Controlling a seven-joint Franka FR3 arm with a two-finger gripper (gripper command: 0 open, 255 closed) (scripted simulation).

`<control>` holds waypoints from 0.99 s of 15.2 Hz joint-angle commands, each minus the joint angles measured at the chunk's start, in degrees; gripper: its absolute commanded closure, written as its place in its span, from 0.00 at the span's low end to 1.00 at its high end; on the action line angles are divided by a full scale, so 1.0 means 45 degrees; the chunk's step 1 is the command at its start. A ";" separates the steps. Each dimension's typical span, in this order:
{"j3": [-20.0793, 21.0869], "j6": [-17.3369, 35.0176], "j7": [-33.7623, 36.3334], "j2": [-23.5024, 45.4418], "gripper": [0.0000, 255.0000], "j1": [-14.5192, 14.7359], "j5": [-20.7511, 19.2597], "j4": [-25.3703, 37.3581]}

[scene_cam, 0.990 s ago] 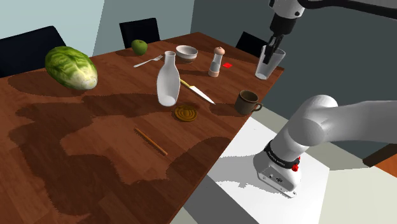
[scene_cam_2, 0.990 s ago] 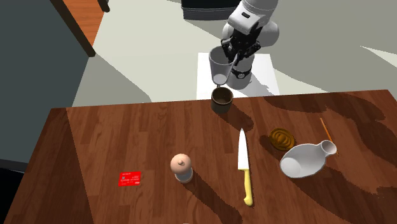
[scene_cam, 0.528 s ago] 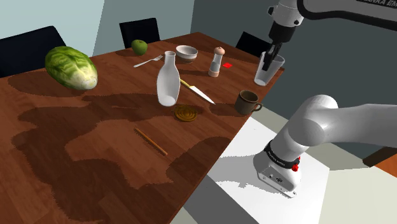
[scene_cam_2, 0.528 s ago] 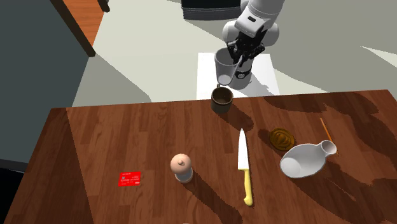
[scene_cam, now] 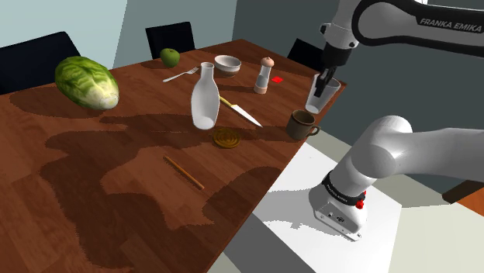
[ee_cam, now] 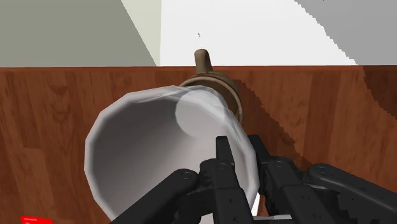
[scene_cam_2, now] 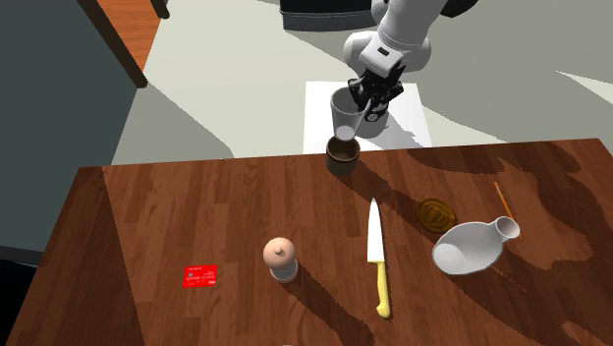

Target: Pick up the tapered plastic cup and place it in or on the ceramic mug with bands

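Pincer (scene_cam: 324, 77) is pinching the cup (scene_cam: 319, 97) by its rim: one finger inside, the other outside, wall clamped btwn them. Wrist view shows that plainly. Cup is pale, see-through-ish, tapered, mouth up. It's off the table (scene_cam: 116, 178), hanging in the air right over the mug (scene_cam: 301, 124). In second ext view the cup base sits just above the mug rim; can't tell if touching. In wrist view the mug opening lines up behind the cup base, w/ the handle sticking out past it toward the stand (scene_cam: 299, 190). Mug is brown, upright, at the table edge nearest the stand.

Rest of table, shoulder view:
- White carafe (scene_cam: 203, 97) upright mid-table, knife (scene_cam: 240, 112) w/ yellowish handle just beside it.
- Round brass-coloured disc (scene_cam: 226, 138) near the carafe base, thin stick (scene_cam: 184, 172) closer to the camera.
- Shaker (scene_cam: 265, 75) and small red card (scene_cam: 277, 79) at the far end, near each other.
- Bowl (scene_cam: 227, 64), fork (scene_cam: 180, 75) and green apple (scene_cam: 169, 56) further along that far edge.
- Cabbage (scene_cam: 87, 81) at the view's left, well apart from the rest.
- Dark chairs (scene_cam: 169, 35) behind the table.
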 commanded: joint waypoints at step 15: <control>-0.0171 0.1193 0.0152 -0.0143 0.00 -0.0078 -0.0198 -0.1336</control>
